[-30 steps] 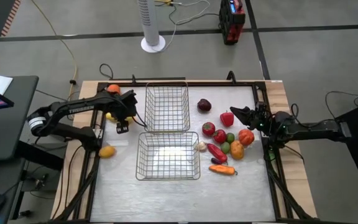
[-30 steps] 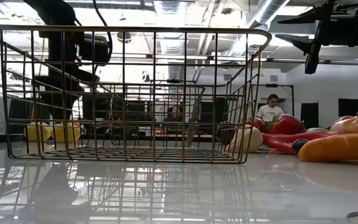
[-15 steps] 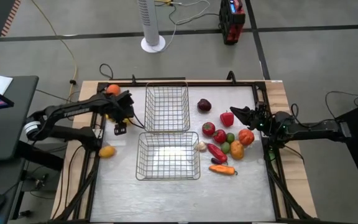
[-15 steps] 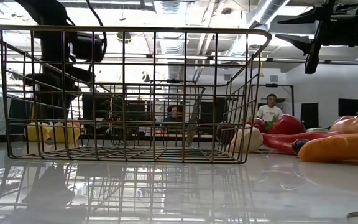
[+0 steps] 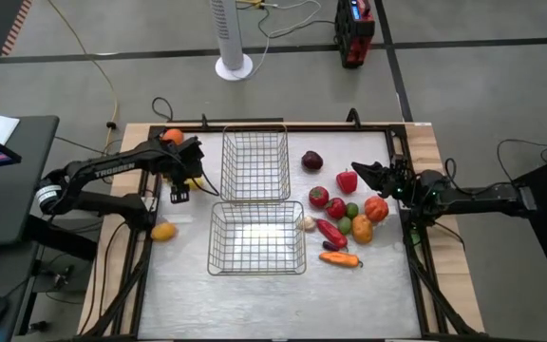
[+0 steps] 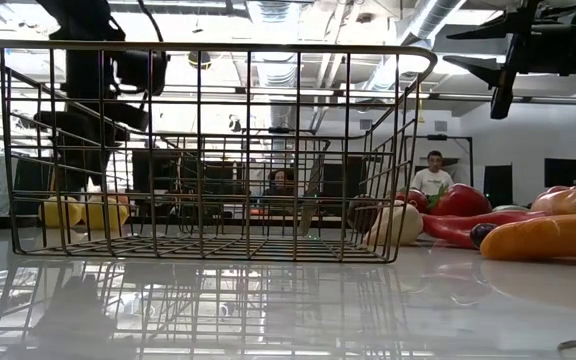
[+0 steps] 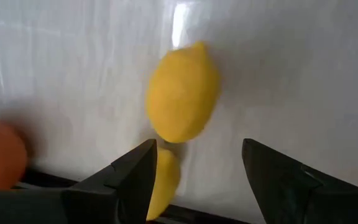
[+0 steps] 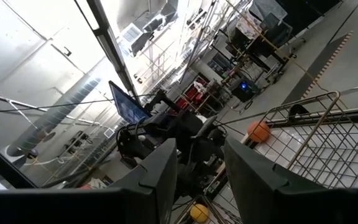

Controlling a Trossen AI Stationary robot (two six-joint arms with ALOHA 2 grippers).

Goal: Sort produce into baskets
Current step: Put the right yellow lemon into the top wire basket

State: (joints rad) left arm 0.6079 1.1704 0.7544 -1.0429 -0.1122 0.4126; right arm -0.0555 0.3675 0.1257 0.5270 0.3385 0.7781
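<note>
Yellow lemon (image 7: 182, 93) lies just ahead of the left gripper (image 7: 197, 163), whose fingers we see apart, left of the far basket (image 5: 254, 166). Beyond it, the right gripper (image 5: 364, 174) hovers apart over the produce (image 5: 345, 214).

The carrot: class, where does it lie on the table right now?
In the high view the carrot lies right of the near basket, nearest us in the produce cluster.
</note>
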